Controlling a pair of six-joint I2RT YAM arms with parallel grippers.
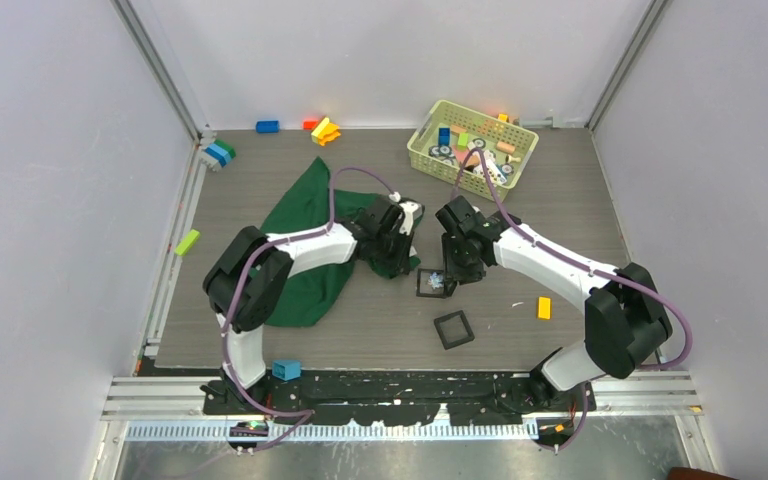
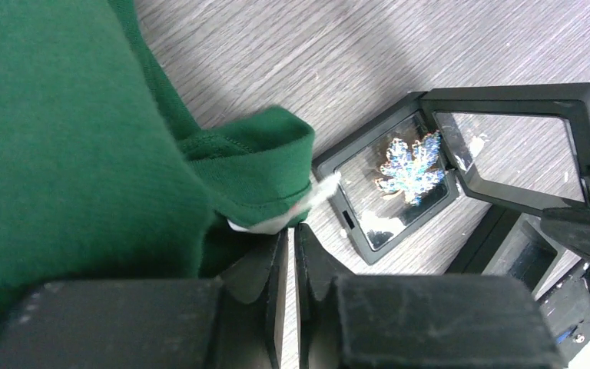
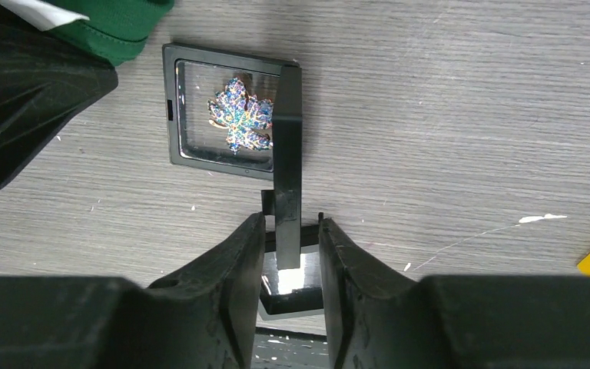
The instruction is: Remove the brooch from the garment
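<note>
The brooch (image 3: 240, 115), a sparkling leaf shape, lies inside a small black case (image 3: 192, 157) on the table, off the garment; the top view (image 1: 436, 284) and left wrist view (image 2: 411, 165) show it too. The case's hinged lid (image 3: 286, 146) stands upright between the fingers of my right gripper (image 3: 292, 231), with a gap on each side; that gripper is open. The dark green garment (image 1: 305, 260) lies crumpled left of the case. My left gripper (image 2: 292, 240) sits at the garment's folded edge (image 2: 269, 154), its jaws shut to a thin slit with nothing between them.
A second black square tray (image 1: 453, 329) lies nearer the arm bases. A green basket (image 1: 430, 148) of toys stands at the back right. Loose blocks: yellow (image 1: 544, 308), blue (image 1: 286, 369), green (image 1: 187, 241), and several along the back wall (image 1: 325, 130).
</note>
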